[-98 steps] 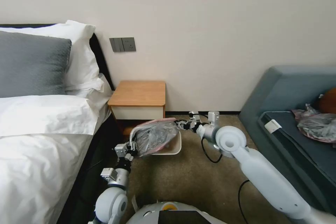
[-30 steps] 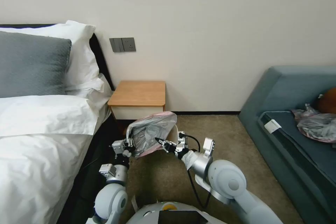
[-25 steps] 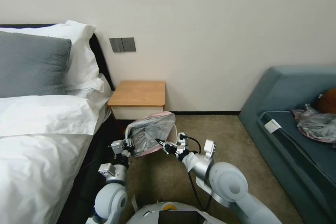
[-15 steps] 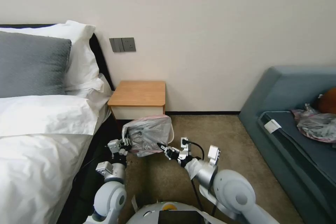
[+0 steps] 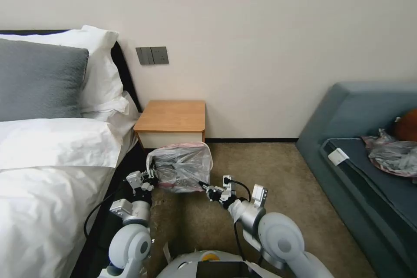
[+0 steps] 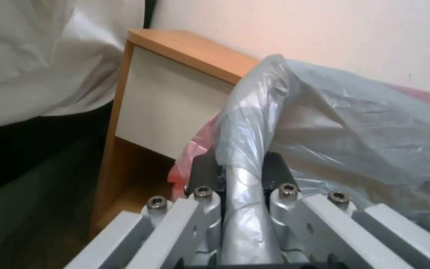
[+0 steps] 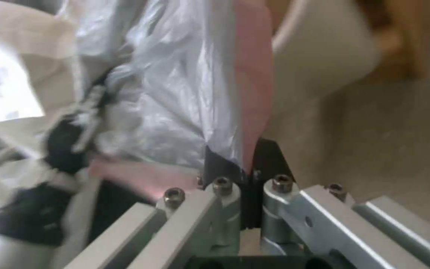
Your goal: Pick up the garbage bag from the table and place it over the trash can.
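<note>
Nightstand (image 5: 173,116) stands bare by the wall; the trash can (image 7: 319,63) sits on the floor in front of it. Draped over the can, the garbage bag (image 5: 182,167) is stretched between 2 grips: left gripper (image 5: 149,177) pinching a bunched fold, right gripper (image 5: 203,186) clamped on the pink rim. Risk, as I judge it: thin film could tear under tension, or a loose edge could slip off the can's rim.
</note>
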Available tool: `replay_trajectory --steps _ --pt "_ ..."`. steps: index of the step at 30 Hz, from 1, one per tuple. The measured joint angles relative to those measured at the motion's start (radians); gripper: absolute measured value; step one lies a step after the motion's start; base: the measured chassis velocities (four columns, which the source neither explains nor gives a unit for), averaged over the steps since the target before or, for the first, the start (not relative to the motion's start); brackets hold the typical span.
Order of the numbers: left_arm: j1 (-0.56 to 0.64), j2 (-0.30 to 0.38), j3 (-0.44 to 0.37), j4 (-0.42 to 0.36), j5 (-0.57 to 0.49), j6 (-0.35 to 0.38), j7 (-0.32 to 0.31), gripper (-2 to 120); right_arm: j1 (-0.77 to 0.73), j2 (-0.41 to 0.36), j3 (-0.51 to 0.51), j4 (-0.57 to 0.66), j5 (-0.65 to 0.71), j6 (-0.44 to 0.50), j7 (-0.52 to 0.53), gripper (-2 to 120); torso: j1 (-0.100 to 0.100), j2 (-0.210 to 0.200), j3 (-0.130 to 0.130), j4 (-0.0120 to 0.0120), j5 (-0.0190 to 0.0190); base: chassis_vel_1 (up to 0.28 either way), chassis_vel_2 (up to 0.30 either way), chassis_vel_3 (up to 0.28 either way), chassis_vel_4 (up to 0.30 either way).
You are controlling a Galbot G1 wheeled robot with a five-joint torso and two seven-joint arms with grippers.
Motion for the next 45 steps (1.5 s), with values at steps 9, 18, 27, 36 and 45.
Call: replay_trajectory --steps 9,18,27,36,45 --pt "-0.004 0.000 -0.005 -0.015 -0.055 0.003 0.024 5 0.012 -0.012 0.000 -0.062 -0.195 0.042 -0.078 0 0.000 0.000 0.000 -0.0001 0.0000 0.000 0.000 0.000 0.000" --pt "0.006 0.000 -0.016 -0.009 -0.057 0.003 0.064 5 0.023 -0.024 0.045 -0.060 -0.275 0.068 -0.135 0 0.000 0.000 0.000 0.0000 -0.0001 0.000 0.000 0.000 0.000" --pt "0.013 -0.002 -0.017 0.002 -0.025 -0.008 0.086 5 0.019 -0.044 0.075 -0.038 -0.314 0.072 -0.154 0 0.000 0.000 0.000 0.0000 0.0001 0.000 0.000 0.000 0.000" --pt "0.004 -0.005 -0.032 0.003 -0.023 -0.010 0.058 5 -0.046 -0.079 0.077 0.002 -0.451 0.076 -0.259 27 0.000 0.000 0.000 -0.0002 0.0000 0.000 0.000 0.000 0.000" --pt "0.008 -0.020 -0.059 0.002 -0.024 -0.009 0.031 5 -0.091 -0.118 0.106 0.030 -0.485 0.111 -0.371 55 0.000 0.000 0.000 0.0001 0.0000 0.000 0.000 0.000 0.000"
